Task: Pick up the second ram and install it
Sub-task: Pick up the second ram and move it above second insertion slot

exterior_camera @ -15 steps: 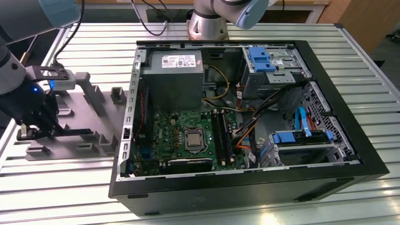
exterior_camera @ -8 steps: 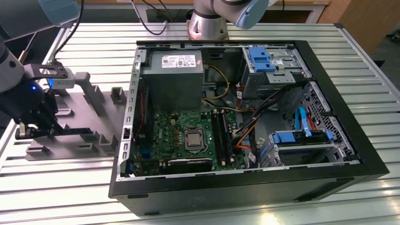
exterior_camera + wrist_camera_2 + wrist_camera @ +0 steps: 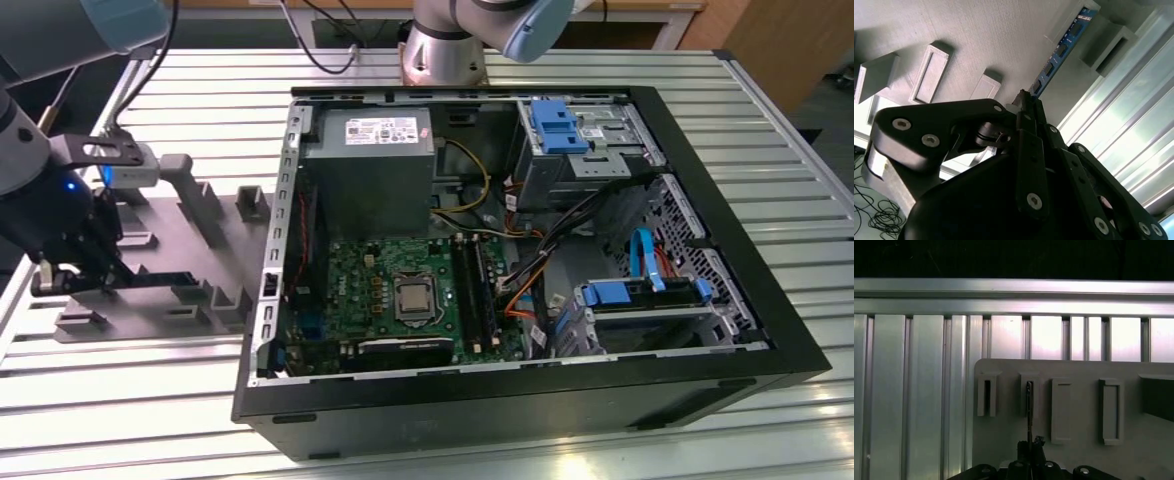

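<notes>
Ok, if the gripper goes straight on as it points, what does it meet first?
The gripper has its jaws closed on the second ram, so straight on it would likely press into the grey fixture plate holding the stick; depth is unclear.

"What does the arm's camera look onto?"

"A slatted metal tabletop [image 3: 919,390], with a grey holder plate [image 3: 1004,440] lying on it. The plate has a row of raised slots."

"And the memory stick [image 3: 1029,410]?"

"It's edge-on, a thin dark line standing in one slot. The claw [image 3: 1030,442] pinches its near end."
</notes>
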Robot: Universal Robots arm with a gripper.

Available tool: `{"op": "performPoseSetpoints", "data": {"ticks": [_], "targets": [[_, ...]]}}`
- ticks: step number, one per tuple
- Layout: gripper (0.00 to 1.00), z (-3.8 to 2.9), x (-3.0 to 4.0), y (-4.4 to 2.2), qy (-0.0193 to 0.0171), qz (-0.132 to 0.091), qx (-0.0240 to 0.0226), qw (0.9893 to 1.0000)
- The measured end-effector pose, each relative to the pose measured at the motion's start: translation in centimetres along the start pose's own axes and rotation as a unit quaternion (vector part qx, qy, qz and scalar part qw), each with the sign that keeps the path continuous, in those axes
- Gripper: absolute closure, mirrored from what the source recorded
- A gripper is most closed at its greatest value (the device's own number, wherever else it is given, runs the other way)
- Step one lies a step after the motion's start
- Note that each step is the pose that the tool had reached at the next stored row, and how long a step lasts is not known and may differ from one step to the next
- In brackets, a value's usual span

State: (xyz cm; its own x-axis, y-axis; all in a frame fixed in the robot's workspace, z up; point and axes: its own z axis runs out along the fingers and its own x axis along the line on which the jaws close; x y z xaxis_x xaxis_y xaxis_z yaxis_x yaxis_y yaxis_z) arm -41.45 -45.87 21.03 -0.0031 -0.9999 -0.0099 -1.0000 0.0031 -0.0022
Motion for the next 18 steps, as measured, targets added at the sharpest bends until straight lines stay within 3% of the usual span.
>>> {"op": "performPoseSetpoints", "data": {"ticks": [18], "targets": [[0.86, -0.61, -0.01, 0.00, 0.0000, 0.000, 0.0000, 1.0000]]}}
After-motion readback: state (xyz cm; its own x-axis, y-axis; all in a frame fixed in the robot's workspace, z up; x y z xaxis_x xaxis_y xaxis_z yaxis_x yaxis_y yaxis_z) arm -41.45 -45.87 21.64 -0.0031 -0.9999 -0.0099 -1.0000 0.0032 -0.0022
